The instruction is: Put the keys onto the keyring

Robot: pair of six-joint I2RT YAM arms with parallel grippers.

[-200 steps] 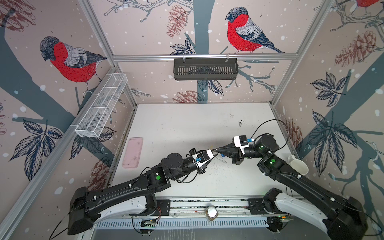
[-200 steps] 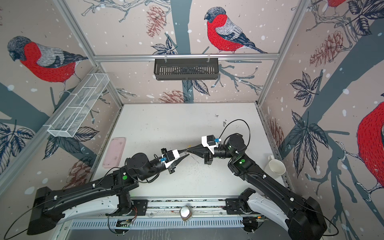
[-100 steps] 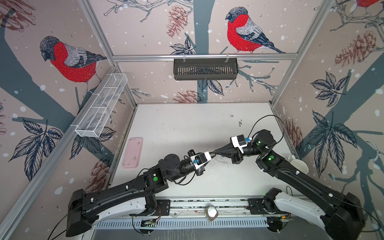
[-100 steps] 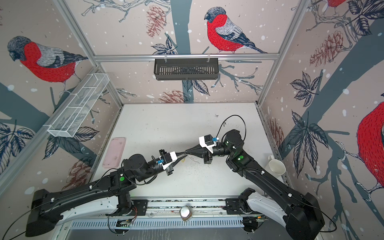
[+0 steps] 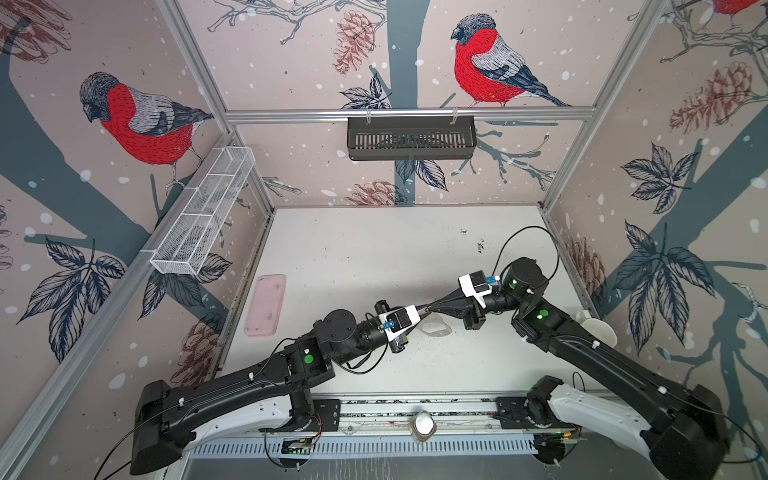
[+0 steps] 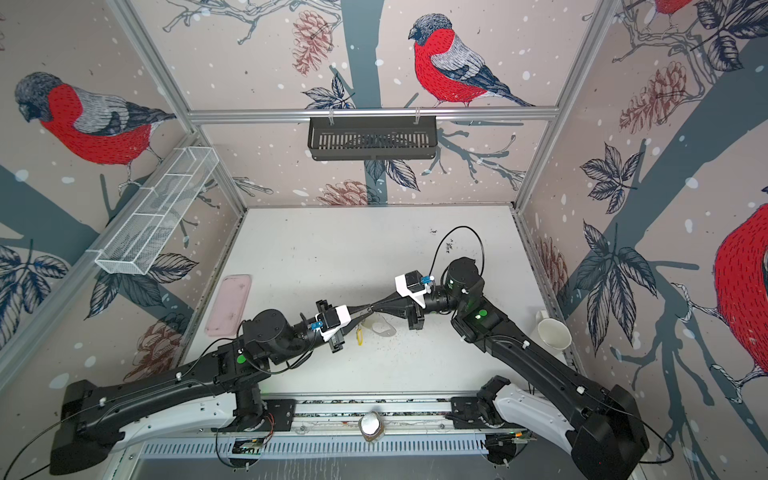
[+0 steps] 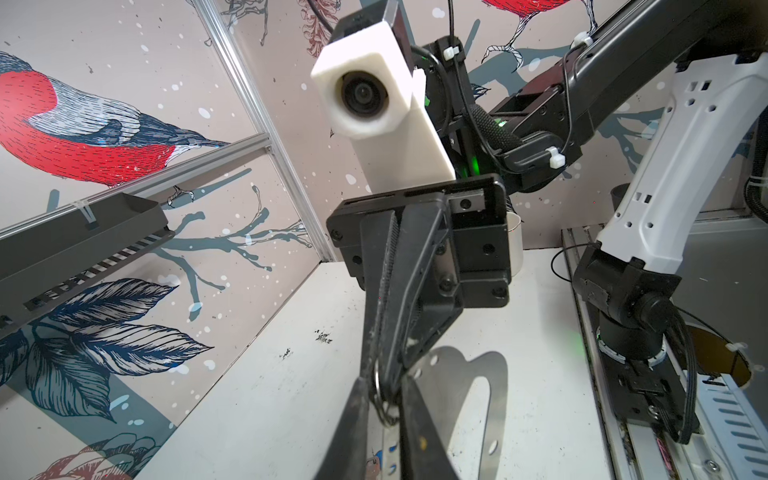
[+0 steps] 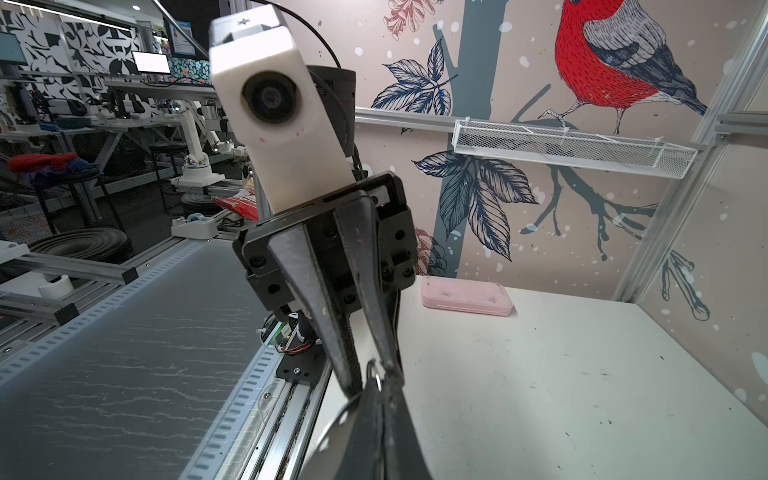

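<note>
My two grippers meet tip to tip above the middle of the table. The right gripper [image 5: 429, 309] [image 8: 381, 378] is shut, with a small metal ring [image 7: 377, 384] pinched at its tips. Around those tips stands the left gripper [image 6: 365, 310] [image 7: 383, 380], closing on a silver key [image 7: 388, 451] with blue showing behind it. The grey oval keyring [image 5: 437, 329] [image 7: 478, 415] sits just under the tips; I cannot tell whether it rests flat. A yellow tag [image 6: 359, 335] lies beside the left gripper in a top view.
A pink tray [image 5: 266, 305] lies at the table's left edge. A white mug [image 6: 555, 334] stands on the table's right side. On the back wall hangs a black basket [image 5: 411, 139], and on the left wall a white mesh shelf [image 5: 203, 216]. The arms' rail [image 5: 415, 409] runs along the front.
The left gripper drew back slightly to the left and its jaws narrowed a little. The right gripper followed, and the tips stayed together.
</note>
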